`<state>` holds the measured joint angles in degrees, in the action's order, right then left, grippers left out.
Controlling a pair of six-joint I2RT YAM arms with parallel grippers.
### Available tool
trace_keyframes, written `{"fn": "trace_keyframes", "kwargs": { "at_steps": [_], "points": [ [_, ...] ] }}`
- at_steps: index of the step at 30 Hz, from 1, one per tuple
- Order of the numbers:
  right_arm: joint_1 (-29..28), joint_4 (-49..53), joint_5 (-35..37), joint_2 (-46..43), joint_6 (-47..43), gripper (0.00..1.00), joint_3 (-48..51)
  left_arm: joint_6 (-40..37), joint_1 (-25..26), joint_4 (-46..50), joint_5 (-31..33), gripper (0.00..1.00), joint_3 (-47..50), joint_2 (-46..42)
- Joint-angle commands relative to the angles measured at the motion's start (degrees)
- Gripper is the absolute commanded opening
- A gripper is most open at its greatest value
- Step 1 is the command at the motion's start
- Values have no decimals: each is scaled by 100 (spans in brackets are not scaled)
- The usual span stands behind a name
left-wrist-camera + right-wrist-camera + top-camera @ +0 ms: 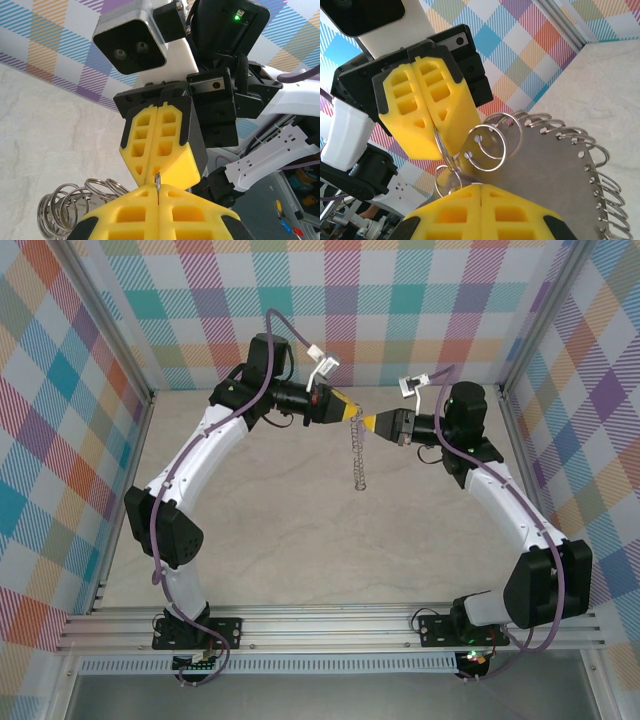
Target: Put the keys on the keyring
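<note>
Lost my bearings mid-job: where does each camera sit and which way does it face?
Top external: above and behind the bases, looking down at the table; left arm and right arm show, left gripper and right gripper tip to tip, keyring hanging between.
Left wrist: on the left arm, facing the right gripper; own yellow fingers at bottom.
Right wrist: on the right arm, facing the left gripper; own fingers at bottom.
Shared: both wrist views show the keyring's small rings.

The top camera is looking down from behind the arms over the whole table (260, 550). The wrist cameras are looking closely along the left gripper (158, 196) and right gripper (481, 189), facing each other, all three sharing the keyring (360, 455) between.
</note>
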<state>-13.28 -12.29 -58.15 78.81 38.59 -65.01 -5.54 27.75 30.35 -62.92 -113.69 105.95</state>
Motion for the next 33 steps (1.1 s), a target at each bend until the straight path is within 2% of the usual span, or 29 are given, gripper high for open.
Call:
{"fn": "trace_keyframes", "kwargs": {
  "at_steps": [1, 12, 15, 17, 22, 26, 33],
  "points": [
    [-43, -382, -147, -67, 106, 0, 49, 95, 64, -404, -46, 0, 107, -381],
    [-216, -785, -133, 68, 386, 0, 2, 351, 61, -917, 99, 0, 556, -593],
    [-254, -746, -127, 93, 374, 0, -38, 375, 64, -983, 127, 0, 585, -615],
    [-244, -364, -39, 11, 113, 0, -62, 390, 64, -1002, 132, 0, 588, -621],
    [-104, 48, 29, -221, -203, 15, 81, 398, 63, -1013, 121, 0, 594, -630],
    [128, -196, 59, -421, 20, 24, 351, 397, 64, -1013, 122, 0, 602, -665],
    [152, -866, -6, -388, 524, 37, 402, 396, 64, -1001, 97, 0, 626, -706]
  ]
}}
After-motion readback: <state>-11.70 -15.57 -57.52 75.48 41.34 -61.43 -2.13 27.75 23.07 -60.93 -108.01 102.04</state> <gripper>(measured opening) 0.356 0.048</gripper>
